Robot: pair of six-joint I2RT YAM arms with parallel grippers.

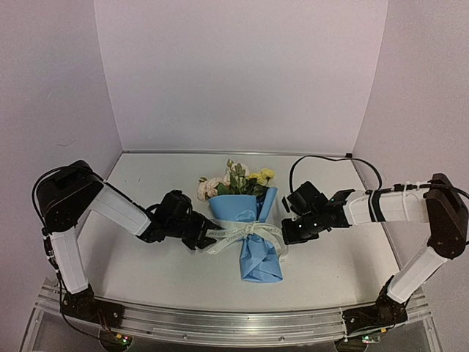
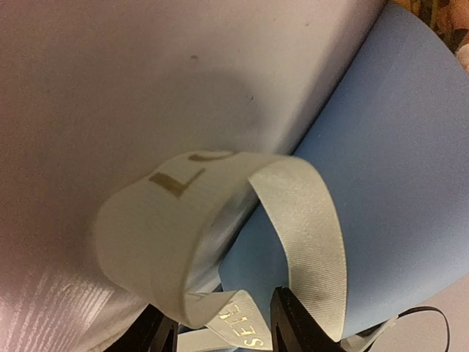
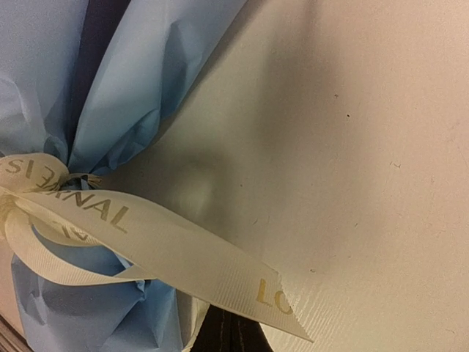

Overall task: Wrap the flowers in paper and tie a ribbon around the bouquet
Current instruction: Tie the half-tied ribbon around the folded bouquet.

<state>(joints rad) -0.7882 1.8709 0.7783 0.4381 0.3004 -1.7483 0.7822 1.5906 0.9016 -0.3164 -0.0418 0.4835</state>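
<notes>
While the bouquet (image 1: 253, 253) lies mid-tabletop (image 1: 146, 257), blooms at the far end, the ribbon (image 1: 245, 230) is tied round its middle. Left hand (image 1: 204, 237), just left of it, has fingers apart around a ribbon loop. Right hand (image 1: 290, 233), on the right, is closed under the ribbon tail; can't tell if it's pinching.

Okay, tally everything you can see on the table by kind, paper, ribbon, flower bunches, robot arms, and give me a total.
paper: 1
ribbon: 1
flower bunch: 1
robot arms: 2, the left arm and the right arm
total: 5
</notes>
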